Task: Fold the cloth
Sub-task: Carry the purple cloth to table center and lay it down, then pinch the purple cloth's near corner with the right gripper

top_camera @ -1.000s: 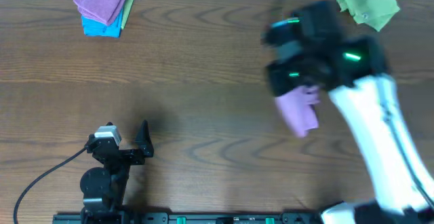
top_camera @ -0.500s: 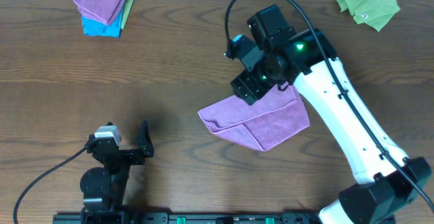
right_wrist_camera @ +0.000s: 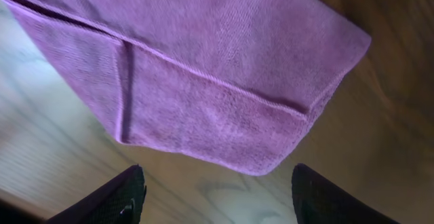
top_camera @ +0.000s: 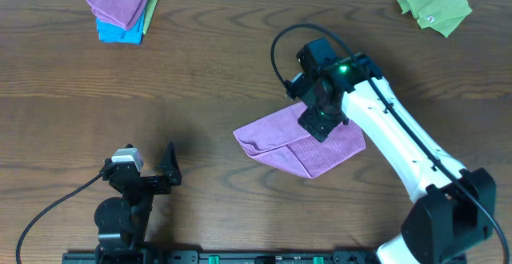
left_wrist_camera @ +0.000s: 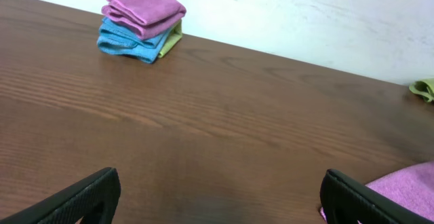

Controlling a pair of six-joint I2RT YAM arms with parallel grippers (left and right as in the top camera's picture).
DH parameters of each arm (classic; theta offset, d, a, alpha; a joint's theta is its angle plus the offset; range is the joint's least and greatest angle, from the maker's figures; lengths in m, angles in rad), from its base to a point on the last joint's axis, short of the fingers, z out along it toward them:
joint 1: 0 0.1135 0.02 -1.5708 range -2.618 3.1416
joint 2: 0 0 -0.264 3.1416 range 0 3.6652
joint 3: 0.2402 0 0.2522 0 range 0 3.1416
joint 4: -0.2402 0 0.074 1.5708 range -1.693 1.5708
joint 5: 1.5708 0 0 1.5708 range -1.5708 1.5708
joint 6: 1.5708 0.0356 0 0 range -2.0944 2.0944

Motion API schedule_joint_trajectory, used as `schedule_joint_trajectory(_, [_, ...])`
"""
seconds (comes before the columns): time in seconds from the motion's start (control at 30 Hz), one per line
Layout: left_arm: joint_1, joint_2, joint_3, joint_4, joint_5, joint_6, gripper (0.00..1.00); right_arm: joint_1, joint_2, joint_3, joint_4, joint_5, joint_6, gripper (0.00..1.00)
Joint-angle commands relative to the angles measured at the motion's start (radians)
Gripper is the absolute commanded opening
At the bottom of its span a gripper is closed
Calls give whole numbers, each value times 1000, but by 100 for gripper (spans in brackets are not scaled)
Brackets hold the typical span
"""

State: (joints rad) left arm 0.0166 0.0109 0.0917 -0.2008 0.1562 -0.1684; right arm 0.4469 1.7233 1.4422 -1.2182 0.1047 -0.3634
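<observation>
While the right gripper [top_camera: 318, 122] hangs over the purple cloth [top_camera: 276, 138], its jaws stand wide apart and hold nothing. In the right wrist view both dark fingertips [right_wrist_camera: 121, 198] sit at the bottom edge, with bare wood between them and the cloth beyond.

Cloth lies flat on the tabletop [top_camera: 200, 80], right of centre, under and just left of the right arm. It is doubled over: one layer rests on another, and a hemmed edge runs across it. One corner points toward the near edge of the tabletop. Whether the gripper touches the fabric, cannot tell from overhead.

Left gripper [left_wrist_camera: 217, 200] is parked low at the near left, well apart from the cloth, jaws spread wide and empty. A corner of the purple cloth shows at the right edge of its view.

Far left corner: stack of folded cloths [top_camera: 122, 10], purple on top, blue beneath, a green edge showing. Far right corner: crumpled green cloth [top_camera: 433, 6].
</observation>
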Motion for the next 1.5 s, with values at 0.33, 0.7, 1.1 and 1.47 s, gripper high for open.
schedule_joint_trajectory(0.33, [-4, -5, -28, -7, -7, 0, 95, 11, -10, -220, 263, 14, -79, 63])
schedule_joint_trajectory(0.7, [-4, -5, -28, -7, -7, 0, 95, 45, -10, -373, 464, -3, -79, 60])
schedule_joint_trajectory(1.1, [-4, -5, -28, -7, -7, 0, 95, 50, 7, -446, 610, 4, -80, 57])
schedule_joint_trajectory(1.47, [-4, -5, -28, -7, -7, 0, 96, 51, 81, -446, 637, 6, -79, 40])
